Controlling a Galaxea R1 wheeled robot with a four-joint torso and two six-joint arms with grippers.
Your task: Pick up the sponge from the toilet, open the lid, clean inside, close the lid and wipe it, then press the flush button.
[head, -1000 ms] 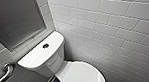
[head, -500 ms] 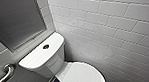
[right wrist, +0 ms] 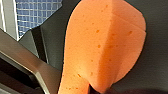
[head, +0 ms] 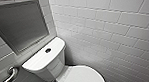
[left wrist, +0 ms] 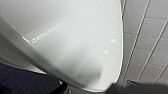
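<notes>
- Head view: the whole picture has slid since a second ago. That is the camera moving, not the room.
- The toilet [head: 45,65] now sits a touch lower in the picture than it did; it stays tucked into the corner of the tiled wall [head: 109,29].
- The flush button [head: 48,50], dark and round, is in the middle of the flat tank top, lower in the picture than before, nothing touching it.
- The lid [head: 81,77] is down over the bowl, white and bare, the same as in the earlier views.
- A grey framed panel [head: 19,24] hangs on the wall above the tank, and a metal grab bar [head: 7,78] curves in at the lower left.
- Right wrist view: there's the sponge [right wrist: 100,47], orange and pitted, up close against the dark body of the right gripper [right wrist: 97,89].
- The jaws pinch its narrow end, and the foam creases where it is squeezed.
- Behind it, a patch of small-tiled floor [right wrist: 37,12].
- Left wrist view: the toilet's glossy white curve looms close, with wall tiles to one side and dark floor beneath.
- A dark edge of the left gripper [left wrist: 136,88] pokes in; whether its jaws are spread or closed, I cannot tell.
</notes>
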